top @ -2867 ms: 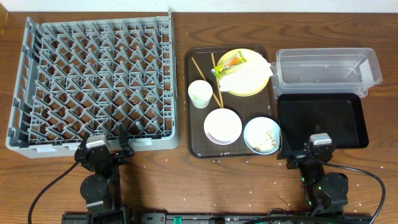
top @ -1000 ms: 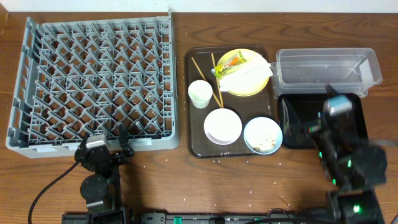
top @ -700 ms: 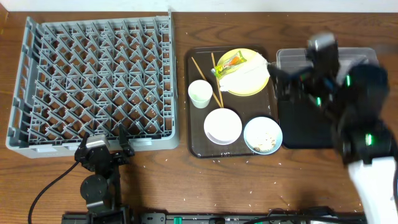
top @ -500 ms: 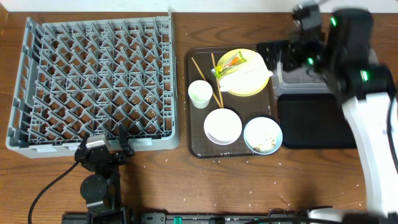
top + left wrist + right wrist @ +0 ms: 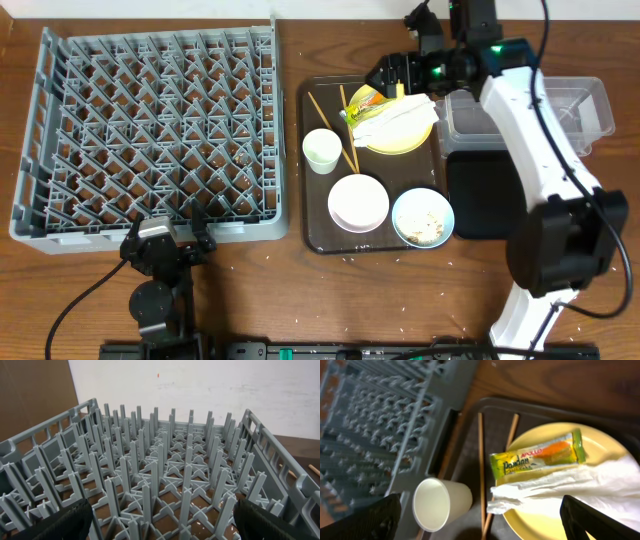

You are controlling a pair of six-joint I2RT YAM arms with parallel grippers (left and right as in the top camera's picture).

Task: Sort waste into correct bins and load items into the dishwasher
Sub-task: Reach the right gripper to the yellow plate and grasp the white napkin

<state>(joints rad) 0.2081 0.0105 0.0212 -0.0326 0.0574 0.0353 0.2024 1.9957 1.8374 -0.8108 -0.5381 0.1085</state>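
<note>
My right gripper [image 5: 400,72] is open and empty, hovering above the yellow plate [image 5: 410,132]. On the plate lie the orange-and-green wrapper [image 5: 537,457] and the white napkin [image 5: 560,490]. In the right wrist view its fingers [image 5: 365,520] stand wide apart, with the white cup [image 5: 440,502] and chopsticks [image 5: 481,460] between them. The white bowl [image 5: 358,202] and the blue bowl [image 5: 422,217], which holds rice scraps, sit on the brown tray [image 5: 312,215]. My left gripper [image 5: 170,240] is open at the grey rack's [image 5: 150,130] front edge. The rack also fills the left wrist view [image 5: 165,475].
The clear tub [image 5: 565,105] and the black tray [image 5: 500,190] lie right of the brown tray, partly under my right arm. Rice grains are scattered on the wooden table near the front. A white wall stands behind the rack.
My right arm has risen from the front edge by the black tray and swung back and left to above the yellow plate. The left arm has not moved.
</note>
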